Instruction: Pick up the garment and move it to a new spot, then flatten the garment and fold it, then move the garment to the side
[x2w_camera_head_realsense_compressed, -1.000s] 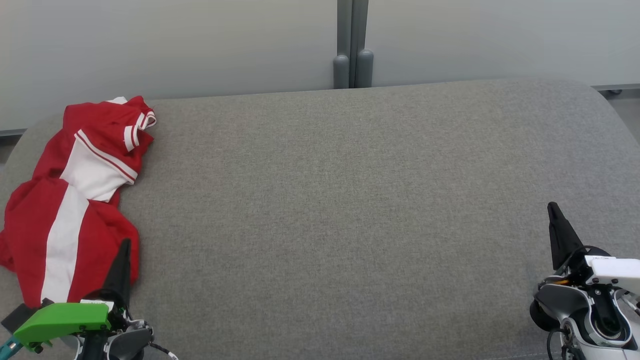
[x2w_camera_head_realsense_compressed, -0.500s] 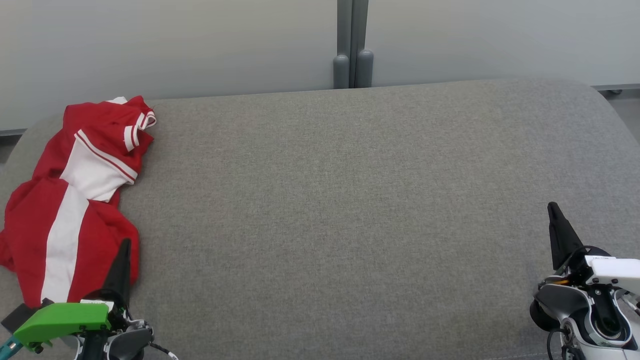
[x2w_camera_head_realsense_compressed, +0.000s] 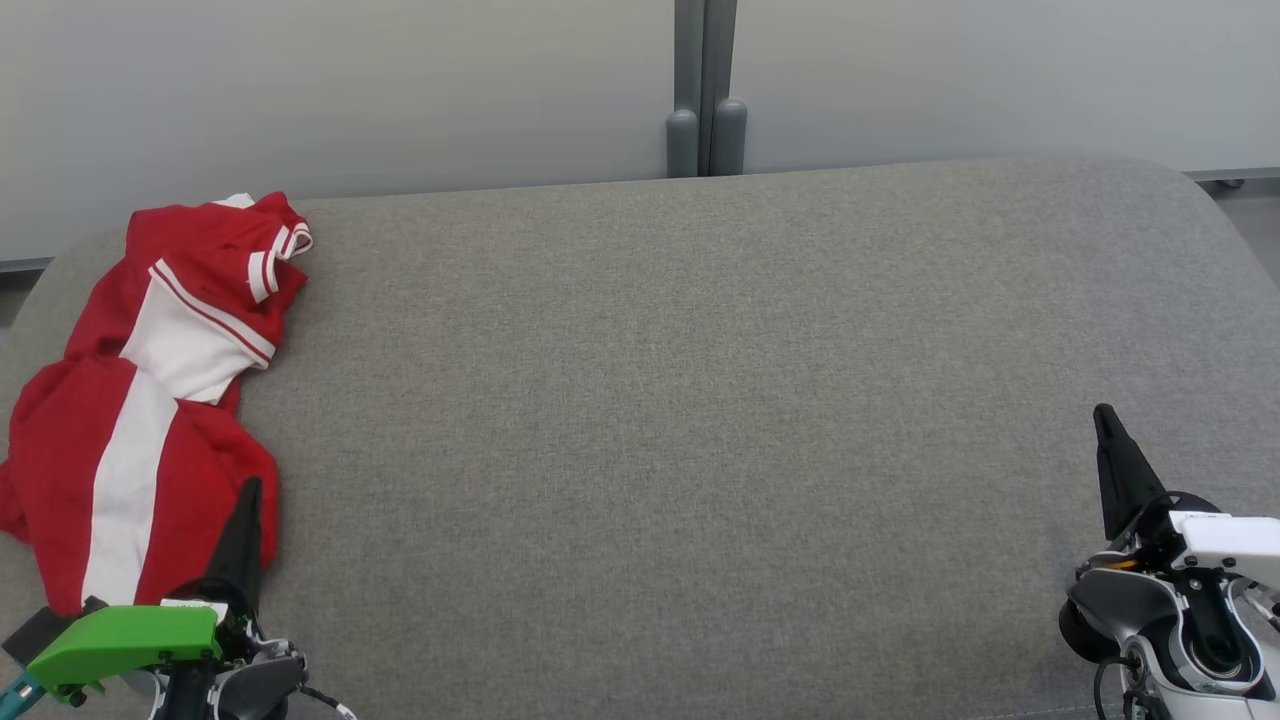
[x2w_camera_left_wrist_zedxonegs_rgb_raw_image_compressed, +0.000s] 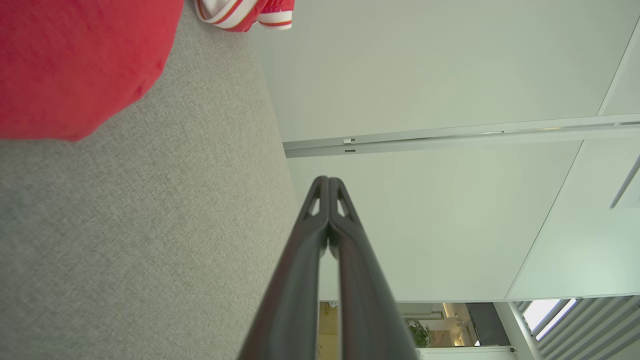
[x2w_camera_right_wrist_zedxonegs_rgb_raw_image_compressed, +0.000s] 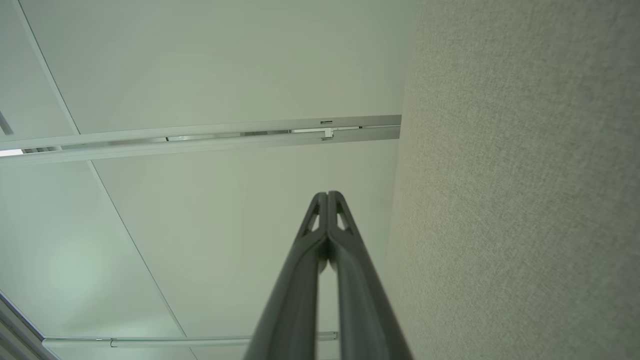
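A crumpled red garment (x2w_camera_head_realsense_compressed: 140, 400) with white stripes lies at the left end of the grey upholstered surface (x2w_camera_head_realsense_compressed: 680, 400). My left gripper (x2w_camera_head_realsense_compressed: 250, 485) is shut and empty at the lower left, its tip just beside the garment's near right edge. In the left wrist view the shut left gripper (x2w_camera_left_wrist_zedxonegs_rgb_raw_image_compressed: 328, 179) points past the surface's edge, with red garment cloth (x2w_camera_left_wrist_zedxonegs_rgb_raw_image_compressed: 75, 60) at the upper left. My right gripper (x2w_camera_head_realsense_compressed: 1102, 412) is shut and empty at the lower right, far from the garment; the right wrist view shows the right gripper (x2w_camera_right_wrist_zedxonegs_rgb_raw_image_compressed: 327, 193) with its tips together.
A pale wall with a grey vertical post (x2w_camera_head_realsense_compressed: 706, 90) stands behind the surface. The surface's rounded corners fall away at the far left and far right. Grey fabric (x2w_camera_right_wrist_zedxonegs_rgb_raw_image_compressed: 525, 200) stretches between the two grippers.
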